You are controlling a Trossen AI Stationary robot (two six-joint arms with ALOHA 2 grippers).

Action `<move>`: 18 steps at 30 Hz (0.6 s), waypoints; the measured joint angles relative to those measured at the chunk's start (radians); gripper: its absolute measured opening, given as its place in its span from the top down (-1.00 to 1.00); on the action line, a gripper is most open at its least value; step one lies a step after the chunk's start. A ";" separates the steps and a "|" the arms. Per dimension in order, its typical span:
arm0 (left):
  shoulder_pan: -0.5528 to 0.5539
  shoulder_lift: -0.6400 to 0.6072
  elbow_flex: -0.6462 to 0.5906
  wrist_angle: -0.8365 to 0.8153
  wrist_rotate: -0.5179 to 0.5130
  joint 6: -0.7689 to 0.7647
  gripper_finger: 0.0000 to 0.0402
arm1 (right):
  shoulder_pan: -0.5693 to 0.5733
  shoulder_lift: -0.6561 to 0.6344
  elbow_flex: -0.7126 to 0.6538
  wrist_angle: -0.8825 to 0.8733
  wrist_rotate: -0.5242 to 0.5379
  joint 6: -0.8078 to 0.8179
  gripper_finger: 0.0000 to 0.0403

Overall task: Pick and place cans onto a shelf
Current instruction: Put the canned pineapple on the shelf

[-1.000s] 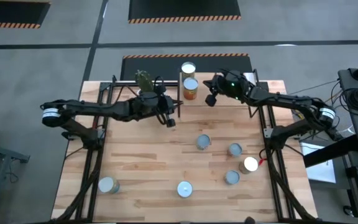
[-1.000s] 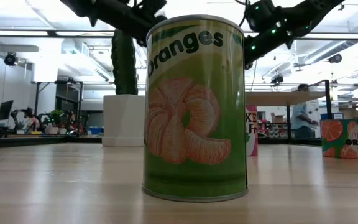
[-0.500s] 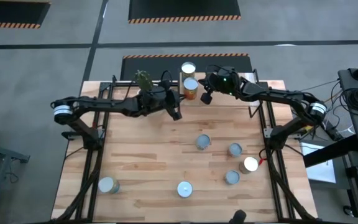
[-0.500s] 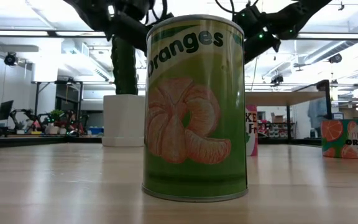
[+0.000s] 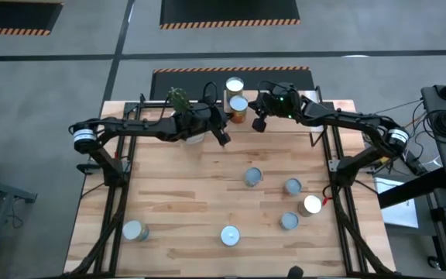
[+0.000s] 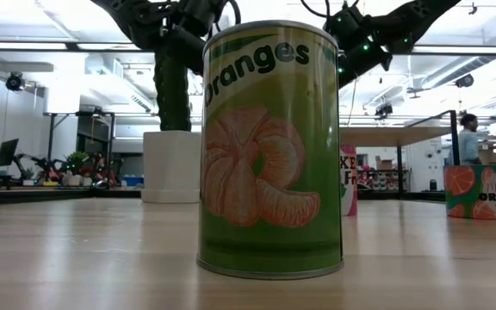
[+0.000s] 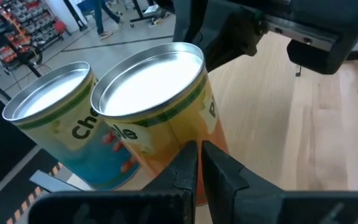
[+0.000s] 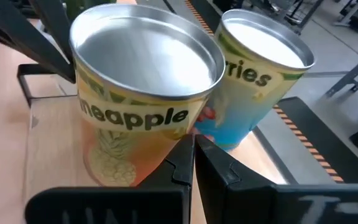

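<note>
Both dark grippers, left [image 5: 221,136] and right [image 5: 257,120], fingers pressed together and empty, flanked the orange-labelled, silver-topped pineapple can [image 5: 238,109] beside the blue-labelled can [image 5: 234,86], probably squaring it up.

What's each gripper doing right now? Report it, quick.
Left gripper: shut, holding nothing, beside the pineapple can.
Right gripper: shut, empty, at the same can.

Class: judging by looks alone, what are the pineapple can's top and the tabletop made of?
The orange pineapple-labelled can: the top looks like bare metal, smooth and shiny, with a raised rim; the sides look like printed paper or film. The light slatted tabletop: apparently wood, showing plank seams and grain.
</note>
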 joint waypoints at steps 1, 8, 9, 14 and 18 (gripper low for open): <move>0.000 0.000 0.000 -0.001 0.000 -0.003 0.98 | 0.000 -0.002 0.000 -0.009 -0.004 -0.001 0.96; 0.000 -0.001 0.000 -0.015 -0.073 -0.020 0.98 | 0.013 -0.010 0.000 -0.065 -0.015 -0.001 0.96; 0.000 -0.001 0.000 -0.019 -0.083 -0.025 0.98 | 0.016 -0.012 0.000 -0.070 -0.018 -0.001 0.96; 0.001 -0.001 0.000 -0.030 -0.093 -0.045 0.98 | 0.045 -0.016 0.000 -0.078 -0.022 -0.017 0.96; 0.001 -0.003 0.000 -0.048 -0.096 -0.066 0.98 | 0.061 -0.016 0.000 -0.078 -0.030 -0.017 0.96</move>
